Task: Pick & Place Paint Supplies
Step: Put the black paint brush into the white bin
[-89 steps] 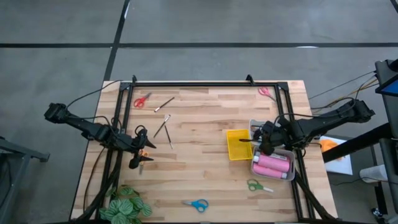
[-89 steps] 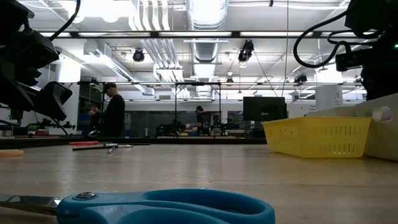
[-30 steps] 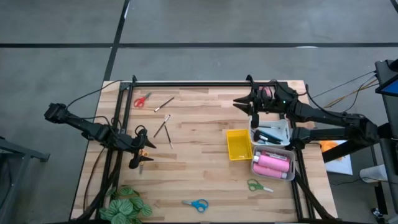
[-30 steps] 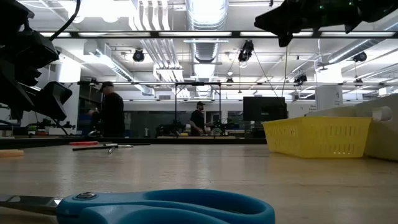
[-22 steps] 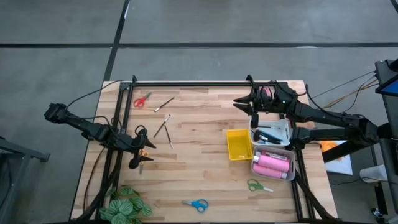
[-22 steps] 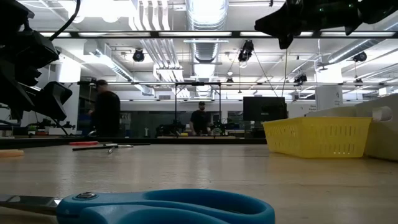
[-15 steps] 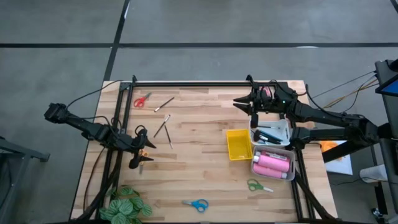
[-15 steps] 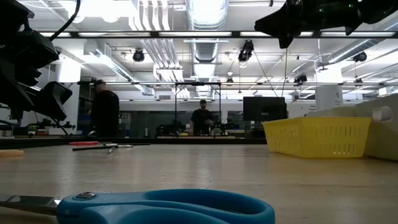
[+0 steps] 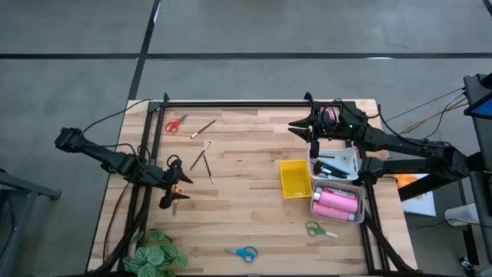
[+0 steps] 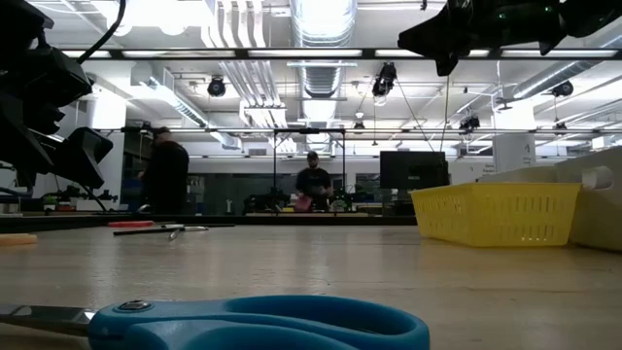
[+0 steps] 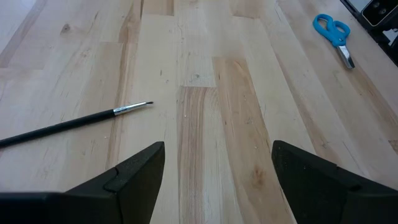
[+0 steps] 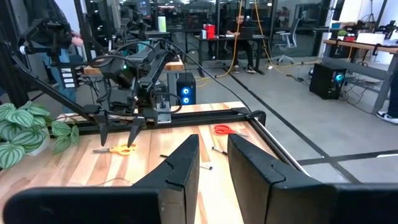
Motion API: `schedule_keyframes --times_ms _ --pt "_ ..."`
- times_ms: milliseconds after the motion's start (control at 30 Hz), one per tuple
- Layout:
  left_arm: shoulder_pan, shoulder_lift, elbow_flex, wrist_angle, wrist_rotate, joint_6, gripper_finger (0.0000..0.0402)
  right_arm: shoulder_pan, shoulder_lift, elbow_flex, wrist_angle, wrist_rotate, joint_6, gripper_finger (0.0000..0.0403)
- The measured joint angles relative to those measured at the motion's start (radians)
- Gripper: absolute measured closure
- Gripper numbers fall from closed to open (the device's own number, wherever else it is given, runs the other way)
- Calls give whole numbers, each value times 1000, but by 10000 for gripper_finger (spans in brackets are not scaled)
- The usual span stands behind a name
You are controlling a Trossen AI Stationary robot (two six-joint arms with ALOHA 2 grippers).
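- On the near-left part of the counter [image 9: 254, 208], the left gripper [image 9: 171, 198] is held low, just beside the orange scissors [image 9: 178, 188].
- Its fingers [image 11: 134, 174] are spread wide, with only bare wood between them; nothing is gripped.
- One thin brush [image 11: 74, 123] is seen lying ahead of those fingers in the left wrist view, and the blue scissors [image 11: 333, 31] farther off.
- Over the far-right part of the counter, the right gripper [image 9: 294, 128] is held raised, well above the wood.
- Its fingers [image 12: 180, 168] are drawn close, with a narrow gap left between them, and nothing is seen in that gap.
- The pink scissors [image 9: 329, 115] are partly hidden under the right arm at the far edge.
- The red scissors [image 9: 175, 124] are found at the far-left corner, with three loose brushes [image 9: 201, 158] scattered near them.
- The yellow tray [image 9: 294, 178] is set right of centre, just beside the white tray [image 9: 355, 158].
- In the white tray, dark brushes [image 9: 332, 166] are gathered; in the greyish bin on its near side, the pink bottles [image 9: 336, 202] are laid side by side.
- The green scissors [image 9: 319, 229] are left on the wood near the greyish bin's near end.
- The blue scissors are placed at the near edge, right of the plant [image 9: 157, 258].
- Beyond the counter, people [image 10: 167, 175] are seen standing in the room.
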Motion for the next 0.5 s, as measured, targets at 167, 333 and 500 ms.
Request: schedule_keyframes --times_ms 167,333,500 --pt "0 0 0 0 0 0 101 0 0 0 0 0 2 320" --pt "0 0 0 0 0 0 101 0 0 0 0 1 2 320" --pt "0 0 0 0 -79 23 101 0 0 0 0 2 2 320"
